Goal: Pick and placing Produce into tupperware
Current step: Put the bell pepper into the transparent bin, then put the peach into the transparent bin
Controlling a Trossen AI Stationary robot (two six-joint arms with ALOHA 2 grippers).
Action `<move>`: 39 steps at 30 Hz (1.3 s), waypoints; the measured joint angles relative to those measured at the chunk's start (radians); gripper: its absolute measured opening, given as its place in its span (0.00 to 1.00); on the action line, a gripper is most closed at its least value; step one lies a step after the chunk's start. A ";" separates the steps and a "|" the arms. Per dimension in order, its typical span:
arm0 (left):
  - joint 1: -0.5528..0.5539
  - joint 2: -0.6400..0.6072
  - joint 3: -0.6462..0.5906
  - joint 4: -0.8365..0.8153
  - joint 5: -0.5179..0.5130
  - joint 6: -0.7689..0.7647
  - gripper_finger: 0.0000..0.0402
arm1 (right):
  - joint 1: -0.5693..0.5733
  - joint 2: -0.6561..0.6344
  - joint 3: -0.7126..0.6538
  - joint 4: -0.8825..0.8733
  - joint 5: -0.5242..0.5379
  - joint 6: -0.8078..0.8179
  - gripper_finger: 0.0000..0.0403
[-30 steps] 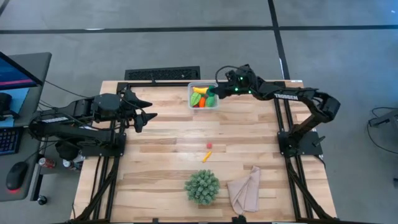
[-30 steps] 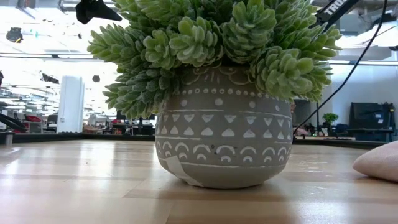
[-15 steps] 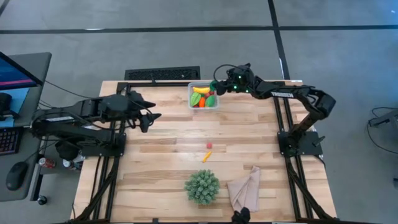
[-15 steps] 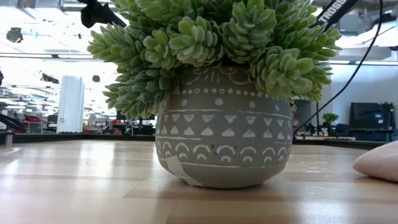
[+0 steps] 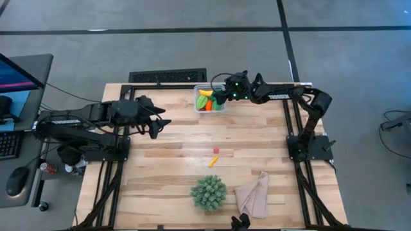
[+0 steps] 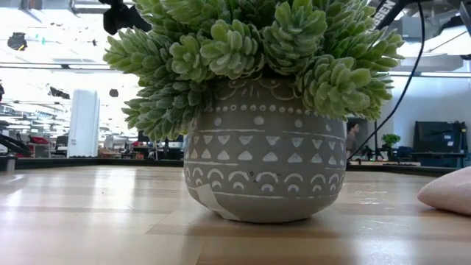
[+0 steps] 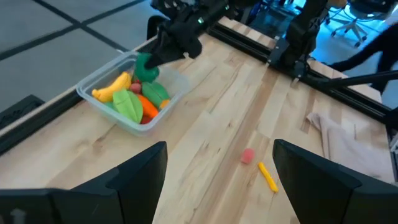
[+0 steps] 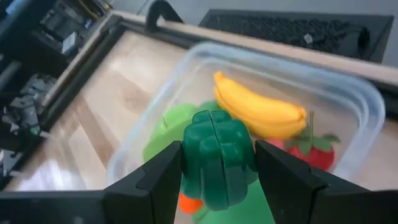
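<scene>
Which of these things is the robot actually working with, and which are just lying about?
In the job:
tub
banana
green piece in the right hand
red piece
yellow stick

Lying about:
plant
cloth
keyboard

Mid worktop (image 5: pixel 186 144) is wide open, only a red berry (image 5: pixel 216 151) & small orange piece (image 5: pixel 213 161) there. Near edge blocked by potted plant (image 5: pixel 209 192) w/ cloth (image 5: pixel 253 196) beside it. Tupperware (image 5: pixel 209 99) at far edge is pretty full, right tool (image 5: pixel 219 97) over it.
</scene>
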 joint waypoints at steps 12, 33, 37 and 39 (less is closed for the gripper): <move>-0.037 0.000 0.000 -0.012 -0.036 -0.039 0.71 | -0.010 -0.008 0.044 -0.015 0.001 -0.054 0.51; -0.038 0.000 0.000 -0.035 -0.055 -0.024 0.71 | 0.004 -0.175 0.050 -0.079 -0.004 -0.159 0.67; -0.038 0.013 0.000 -0.032 -0.056 0.012 0.71 | 0.020 -0.285 0.050 -0.127 -0.004 -0.201 0.67; -0.038 0.022 -0.001 -0.033 -0.057 0.034 0.71 | 0.041 -0.338 0.050 -0.164 -0.007 -0.226 0.67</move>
